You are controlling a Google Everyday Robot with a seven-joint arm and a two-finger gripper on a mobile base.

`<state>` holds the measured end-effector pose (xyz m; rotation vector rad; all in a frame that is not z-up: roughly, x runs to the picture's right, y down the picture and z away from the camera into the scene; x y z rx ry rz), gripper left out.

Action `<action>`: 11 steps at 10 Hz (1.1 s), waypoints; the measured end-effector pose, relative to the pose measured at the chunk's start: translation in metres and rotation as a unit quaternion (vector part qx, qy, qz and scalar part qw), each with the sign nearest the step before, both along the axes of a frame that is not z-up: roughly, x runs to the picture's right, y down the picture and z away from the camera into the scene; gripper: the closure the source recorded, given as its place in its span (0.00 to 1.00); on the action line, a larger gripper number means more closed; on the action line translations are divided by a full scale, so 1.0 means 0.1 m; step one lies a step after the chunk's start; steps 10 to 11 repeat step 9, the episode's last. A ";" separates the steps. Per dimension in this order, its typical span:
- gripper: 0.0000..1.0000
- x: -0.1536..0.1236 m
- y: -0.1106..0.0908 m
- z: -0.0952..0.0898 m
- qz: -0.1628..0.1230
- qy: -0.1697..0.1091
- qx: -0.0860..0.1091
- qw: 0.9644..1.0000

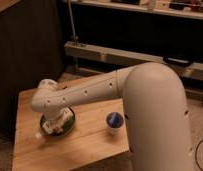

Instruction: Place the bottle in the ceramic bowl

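Note:
The dark green ceramic bowl (70,128) sits on the left half of the wooden table (90,147), mostly covered by my arm. My gripper (57,123) hangs right over the bowl, pointing down. The gripper's white hand (45,133) lies slanted across the bowl's front left rim. Its whitish end sticks out past the rim to the lower left. I cannot tell whether the bottle rests in the bowl.
A small white cup with a blue thing (113,123) stands on the table to the right of the bowl. My thick white arm (145,100) spans the table's right side. A dark panel stands at the left, and a grey rail (120,54) runs behind.

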<state>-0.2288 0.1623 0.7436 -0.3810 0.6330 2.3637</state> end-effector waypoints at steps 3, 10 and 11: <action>0.20 -0.03 0.00 0.05 0.012 0.007 0.016 1.000; 0.20 -0.04 0.01 0.06 0.017 0.006 0.011 1.000; 0.20 -0.04 0.01 0.06 0.017 0.006 0.011 1.000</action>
